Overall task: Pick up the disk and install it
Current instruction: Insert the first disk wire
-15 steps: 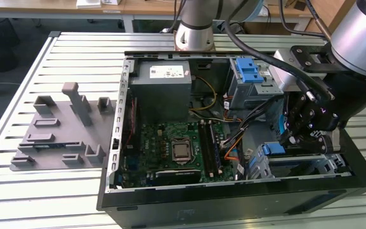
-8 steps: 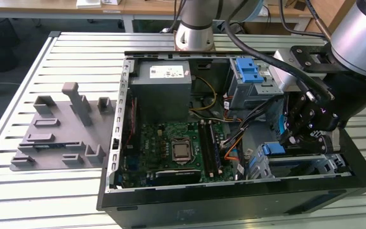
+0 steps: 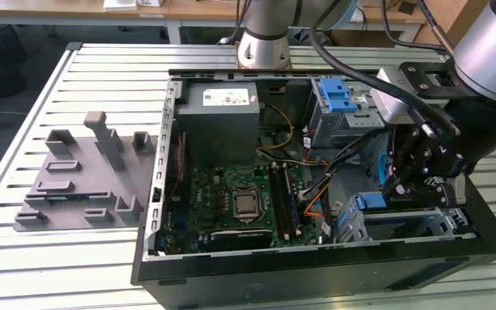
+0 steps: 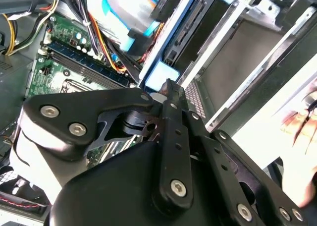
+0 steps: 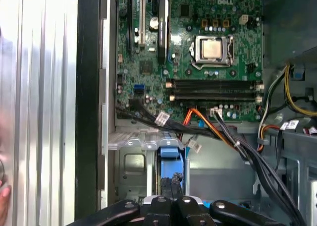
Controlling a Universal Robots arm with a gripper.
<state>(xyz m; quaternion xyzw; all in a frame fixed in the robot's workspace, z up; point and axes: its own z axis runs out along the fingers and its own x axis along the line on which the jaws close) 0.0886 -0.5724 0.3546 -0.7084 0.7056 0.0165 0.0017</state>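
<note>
The disk point(image 3: 369, 201) stands on edge in a slot of the metal drive cage point(image 3: 403, 226), at the exterior view's right inside the open computer case. Its blue plastic frame shows in both wrist views point(image 5: 170, 154) point(image 4: 157, 76); most of its body is hidden in the cage. My gripper point(image 3: 405, 194) hangs right over that slot. Its fingers point(image 5: 172, 179) are shut together, and their tips point(image 4: 168, 84) meet the blue end of the disk.
A grey power supply box point(image 3: 220, 123) and a second cage with a blue latch point(image 3: 338, 97) sit at the case's far side. The motherboard point(image 3: 239, 200) and cable bundles point(image 5: 218, 132) lie beside the slot. A grey fixture point(image 3: 84, 181) rests on the slatted table. A person's hand point(image 4: 299, 129) is near the case.
</note>
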